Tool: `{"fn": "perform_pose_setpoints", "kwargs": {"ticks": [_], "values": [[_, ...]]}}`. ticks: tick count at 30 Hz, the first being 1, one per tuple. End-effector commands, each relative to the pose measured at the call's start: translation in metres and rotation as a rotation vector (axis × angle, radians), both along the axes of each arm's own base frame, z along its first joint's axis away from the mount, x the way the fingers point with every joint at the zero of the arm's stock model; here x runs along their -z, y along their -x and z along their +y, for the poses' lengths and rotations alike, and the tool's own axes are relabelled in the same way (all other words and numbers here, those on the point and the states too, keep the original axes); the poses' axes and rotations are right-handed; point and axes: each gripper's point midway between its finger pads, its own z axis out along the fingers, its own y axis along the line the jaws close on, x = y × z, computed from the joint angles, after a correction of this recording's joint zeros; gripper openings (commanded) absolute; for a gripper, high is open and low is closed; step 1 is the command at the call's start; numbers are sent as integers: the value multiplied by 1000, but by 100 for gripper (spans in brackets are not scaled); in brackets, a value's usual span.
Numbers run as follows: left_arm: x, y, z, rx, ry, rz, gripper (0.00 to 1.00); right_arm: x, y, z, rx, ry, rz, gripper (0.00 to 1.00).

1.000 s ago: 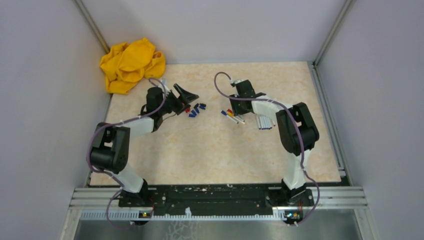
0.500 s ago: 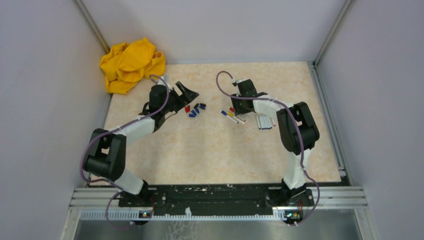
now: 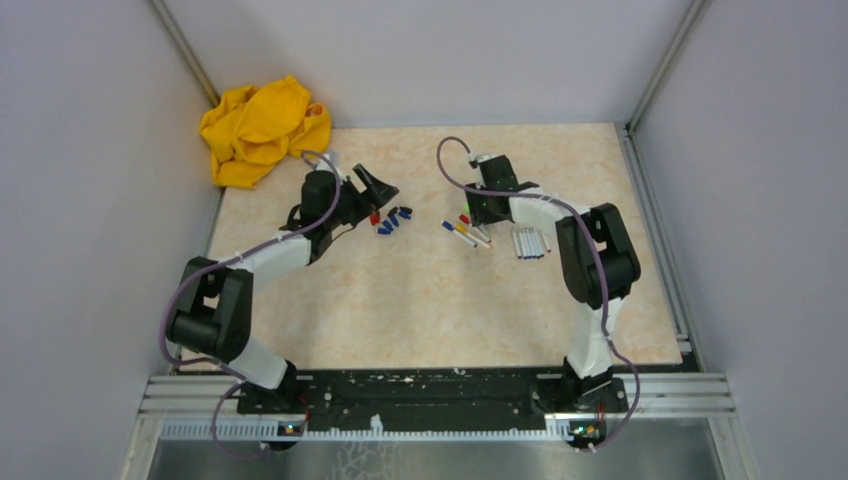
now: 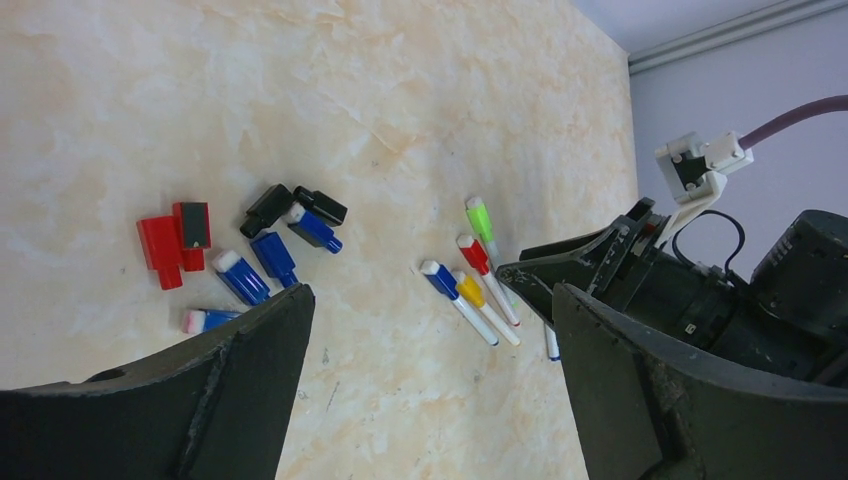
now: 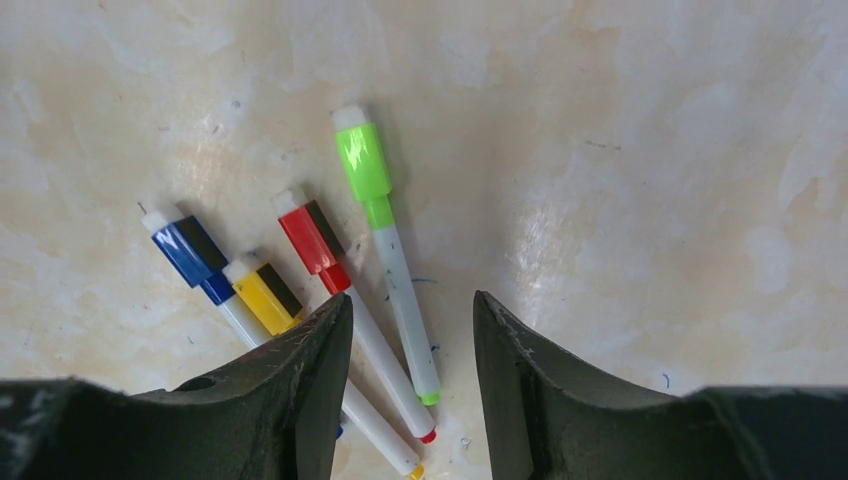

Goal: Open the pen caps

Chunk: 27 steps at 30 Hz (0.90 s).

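Observation:
Several capped pens lie side by side mid-table. In the right wrist view their pen caps are green (image 5: 364,160), red (image 5: 309,240), yellow (image 5: 262,292) and blue (image 5: 188,250), each on a thin white barrel. My right gripper (image 5: 410,300) hangs open just over them, the green pen's barrel (image 5: 405,310) lying between its jaws, not gripped. Loose caps, red (image 4: 163,248), blue (image 4: 272,255) and black (image 4: 266,208), lie in a cluster to the left. My left gripper (image 4: 430,380) stands wide open and holds nothing, beside that cluster (image 3: 391,220).
A crumpled yellow cloth (image 3: 262,128) sits in the far left corner. Several bare white pen barrels (image 3: 530,243) lie in a row right of the capped pens (image 3: 465,230). Grey walls close in the table on three sides.
My right gripper has shifted slightly right and away over the capped pens, uncovering the green one from above. The left arm's elbow has swung outward; its gripper has hardly moved.

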Motion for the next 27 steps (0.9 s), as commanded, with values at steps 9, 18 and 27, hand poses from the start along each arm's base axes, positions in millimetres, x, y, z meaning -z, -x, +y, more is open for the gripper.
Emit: {"fn": "perform_pose_setpoints", "kwargs": {"ticks": [9,18,27], "values": [[-16,-9,-7,-1,-1,-51,94,-21,-30,5,10,-28,-78,46],[-21,-13,-10,-3,7,-58,93,-5,-25,3,3,-6,-34,44],[-15,-18,-14,-33,-69,-20,92,16,-9,-9,14,50,38,34]]}}
